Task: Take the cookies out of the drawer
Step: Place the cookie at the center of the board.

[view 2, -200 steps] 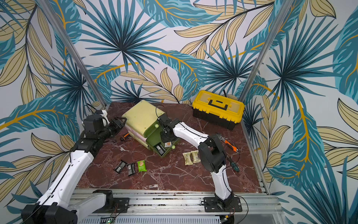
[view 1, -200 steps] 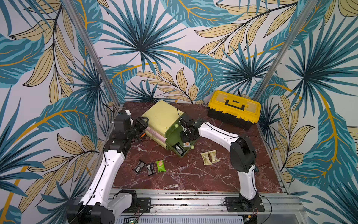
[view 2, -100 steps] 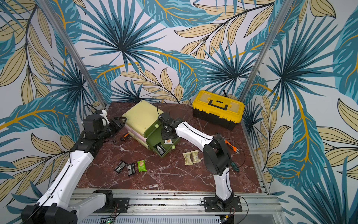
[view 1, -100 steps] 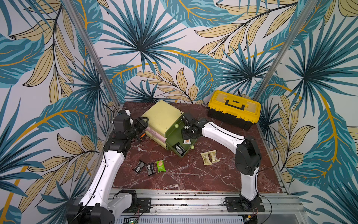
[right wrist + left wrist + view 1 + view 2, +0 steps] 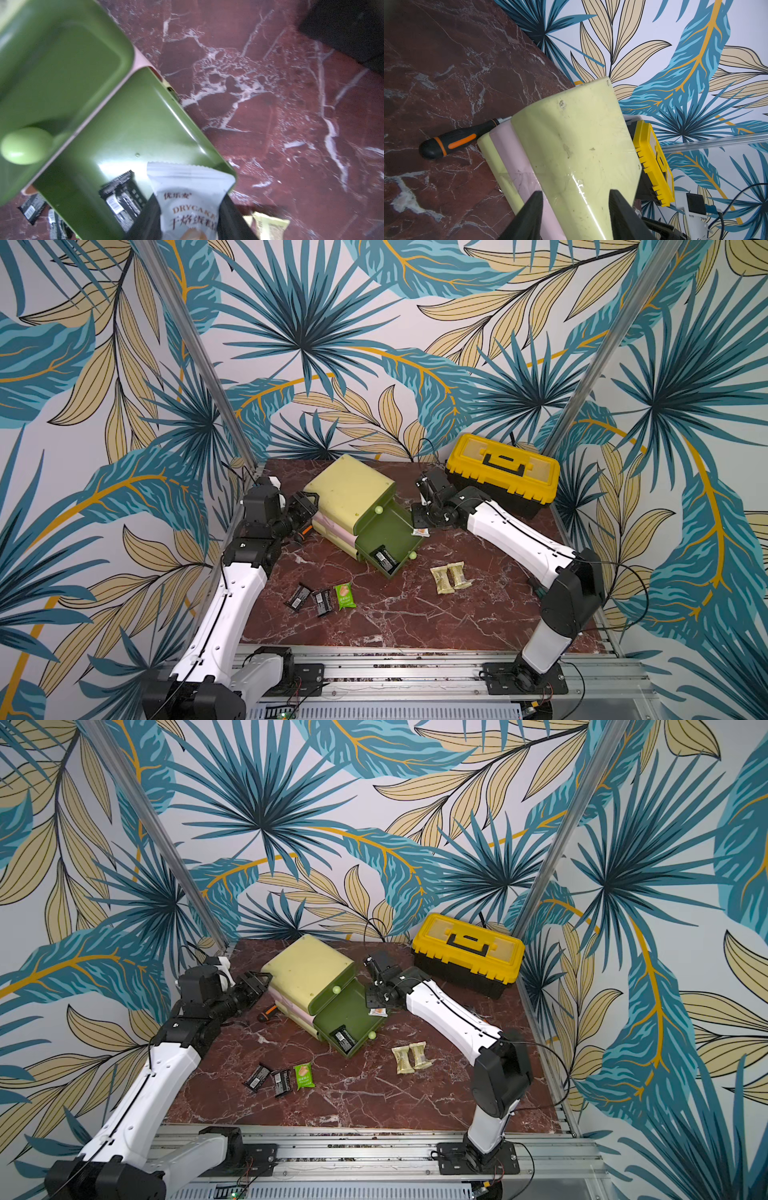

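Nearest the rail, on the red marble tabletop (image 5: 395, 614), two black cookie packets (image 5: 298, 597) lay side by side. A green cookie packet (image 5: 345, 596) lay just beside them on the right-arm side; all three showed in both top views. A little farther in, toward the right arm, two cream-yellow cookie packets (image 5: 441, 580) lay touching each other.

Behind these the dark green drawer (image 5: 386, 531) stood open from the lower part of the drawer unit (image 5: 347, 489). One black packet (image 5: 384, 558) lay inside it, at the front end near the knob.

The right hand (image 5: 189, 201) was clamped on a white cookie packet (image 5: 191, 180), one finger on each long edge and the crimped end free. The packet hung over the drawer's rim on the toolbox side.

The left hand (image 5: 574, 193) was at the rear of the drawer unit. Its fingers were apart, with the pale yellow-green casing showing between them. I could not tell whether they pinched the casing or only rested against it.

A black-and-orange tool handle (image 5: 452, 142) lay on the tabletop against the unit's base, its shaft hidden behind the unit.

Farthest back, by the wall, stood a yellow-and-black toolbox (image 5: 503, 470), lid closed.
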`<state>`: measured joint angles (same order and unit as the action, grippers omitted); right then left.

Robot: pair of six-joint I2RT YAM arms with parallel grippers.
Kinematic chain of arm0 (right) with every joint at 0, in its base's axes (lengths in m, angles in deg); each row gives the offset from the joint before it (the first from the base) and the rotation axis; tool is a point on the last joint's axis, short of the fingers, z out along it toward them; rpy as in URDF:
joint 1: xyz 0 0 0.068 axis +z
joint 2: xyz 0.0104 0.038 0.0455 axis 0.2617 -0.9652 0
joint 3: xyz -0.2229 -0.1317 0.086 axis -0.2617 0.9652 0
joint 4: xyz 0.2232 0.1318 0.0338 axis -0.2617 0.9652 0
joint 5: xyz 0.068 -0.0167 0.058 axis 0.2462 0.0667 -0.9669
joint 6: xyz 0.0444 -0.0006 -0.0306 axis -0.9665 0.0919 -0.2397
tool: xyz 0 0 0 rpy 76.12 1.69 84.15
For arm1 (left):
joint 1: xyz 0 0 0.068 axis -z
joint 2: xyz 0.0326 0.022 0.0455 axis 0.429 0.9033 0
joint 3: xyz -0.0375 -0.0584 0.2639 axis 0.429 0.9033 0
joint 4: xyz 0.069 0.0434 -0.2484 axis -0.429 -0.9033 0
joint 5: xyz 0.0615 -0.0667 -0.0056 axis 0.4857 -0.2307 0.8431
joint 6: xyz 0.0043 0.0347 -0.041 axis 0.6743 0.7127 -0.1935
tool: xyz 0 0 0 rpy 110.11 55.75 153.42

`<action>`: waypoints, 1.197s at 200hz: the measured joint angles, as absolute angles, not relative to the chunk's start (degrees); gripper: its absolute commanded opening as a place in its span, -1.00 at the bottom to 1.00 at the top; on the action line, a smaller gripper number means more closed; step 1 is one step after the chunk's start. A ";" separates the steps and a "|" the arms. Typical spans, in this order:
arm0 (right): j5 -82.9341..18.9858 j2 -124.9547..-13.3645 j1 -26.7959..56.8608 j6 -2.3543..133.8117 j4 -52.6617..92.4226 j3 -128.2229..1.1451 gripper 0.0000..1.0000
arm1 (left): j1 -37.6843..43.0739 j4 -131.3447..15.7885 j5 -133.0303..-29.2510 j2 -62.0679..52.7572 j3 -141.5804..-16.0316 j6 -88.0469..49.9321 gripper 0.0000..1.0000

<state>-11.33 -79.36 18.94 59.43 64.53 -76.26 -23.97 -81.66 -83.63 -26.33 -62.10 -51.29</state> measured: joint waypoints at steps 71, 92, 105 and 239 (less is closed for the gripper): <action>-10.48 -73.46 10.81 66.86 69.56 -60.21 -0.16 | -23.97 -81.66 -84.83 -26.31 -62.10 -51.29 0.10; -9.87 -74.38 7.05 67.76 70.61 -58.12 -0.16 | -23.97 -81.71 -85.10 -26.31 -62.10 -51.27 0.10; -9.23 -75.49 4.95 68.20 70.70 -57.79 -0.16 | -23.97 -81.73 -85.34 -26.33 -62.10 -51.24 0.10; -7.09 -88.63 1.19 70.62 72.01 -57.55 0.05 | -23.99 -82.91 -88.48 -26.50 -62.10 -51.09 0.10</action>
<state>-7.09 -88.63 1.19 70.62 72.01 -57.55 -23.99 -82.91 -88.48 -26.50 -62.10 -51.09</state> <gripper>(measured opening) 0.483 0.551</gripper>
